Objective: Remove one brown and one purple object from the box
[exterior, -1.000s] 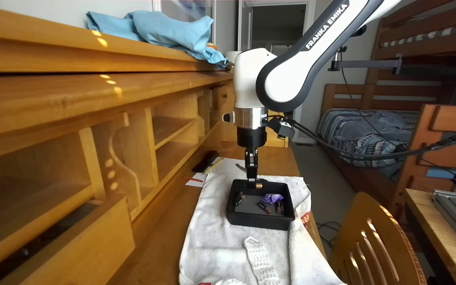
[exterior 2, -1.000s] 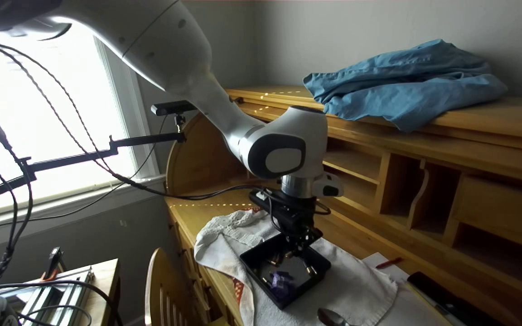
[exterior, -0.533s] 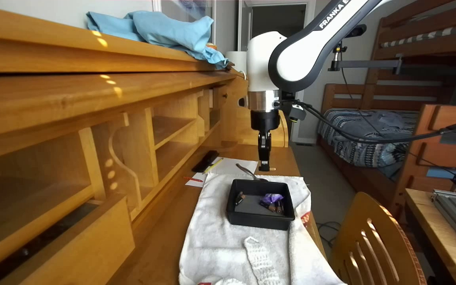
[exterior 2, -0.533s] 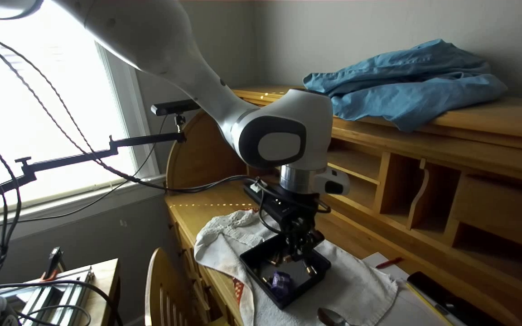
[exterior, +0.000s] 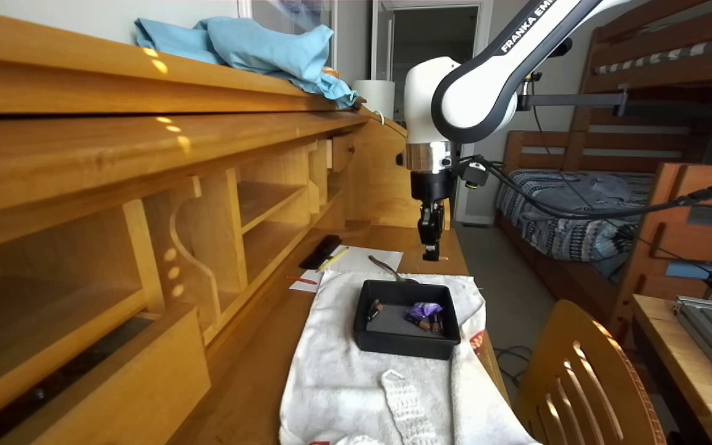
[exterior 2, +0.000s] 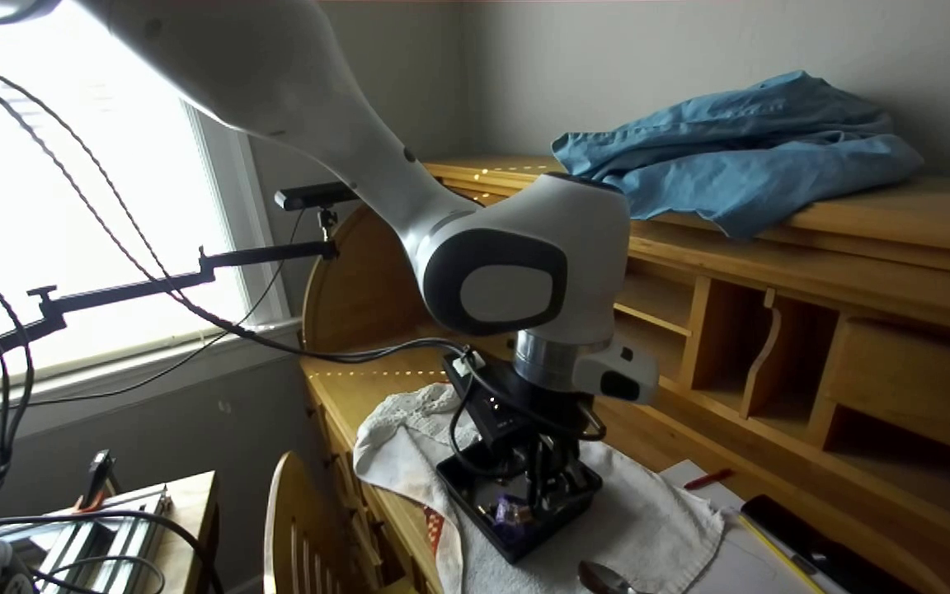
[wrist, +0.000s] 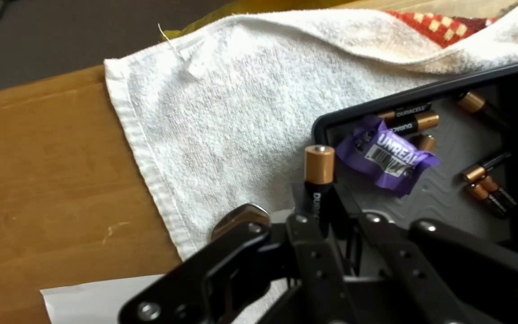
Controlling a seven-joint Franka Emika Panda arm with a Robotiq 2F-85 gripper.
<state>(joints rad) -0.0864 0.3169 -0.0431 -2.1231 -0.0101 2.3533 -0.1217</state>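
At the corner of the black tray [exterior: 402, 342]: Duracell battery [wrist: 319, 175] in the grip, purple Unreal candy [wrist: 389, 155] left to lift

In the wrist view, the gripper [wrist: 323, 204] has its fingers clamped on the battery, which I take to be the brown object of the task. The battery lies crosswise in the grip: the dark end sits between the fingertips, while the copper end juts out past them and points up the wrist picture. In an exterior view that copper end sticks out sideways, so the long axis looks roughly level.

The coming move turns on where the tray wall stands. In the wrist view the battery overlaps the tray's corner — candy just to its right, white towel [wrist: 223, 112] and then the wooden desk [wrist: 61, 180] to its left. In an exterior view the fingertips appear above or beyond the far rim; which of the two, and how high, I cannot tell. My judgement is that the battery should travel away from the tray, avoiding the spoon [wrist: 236, 218] to the left of the fingers, and be laid flat.

The wrapped candy is inside the tray, near the corner closest to the held battery, and it overlaps some loose batteries [wrist: 426, 120]. From the gripper it lies to the right in the wrist view, over the rim — a short return, I would guess, with a wrapper that may crumple when pinched.
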